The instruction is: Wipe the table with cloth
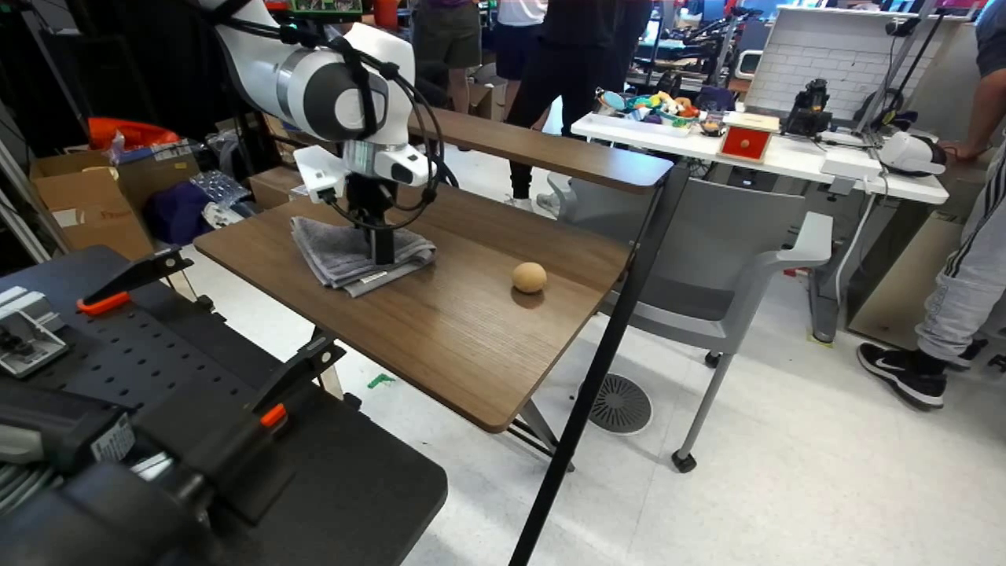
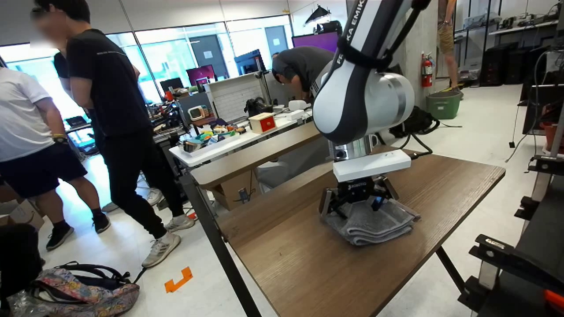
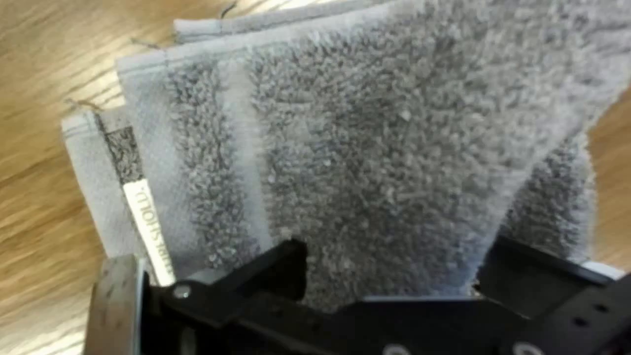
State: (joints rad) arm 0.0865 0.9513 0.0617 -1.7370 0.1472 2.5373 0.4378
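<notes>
Folded grey terry cloth (image 2: 379,226) lies on the wood-grain bench (image 2: 308,268); tool (image 2: 359,206) stands spread wide over it, nothing gripped. Wiping judged not yet started: grasp and all passes likely remain.

arm (image 2: 368,94): angled down | fingers (image 2: 325,203): spread wide, pointing downward

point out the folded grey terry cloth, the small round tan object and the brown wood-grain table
Folded grey terry cloth (image 3: 355,158): wrist view, on its fuzzy top layer.
Small round tan object (image 1: 529,277): an exterior view, on its curved side.
Brown wood-grain table (image 1: 456,330): an exterior view, on its top.
</notes>
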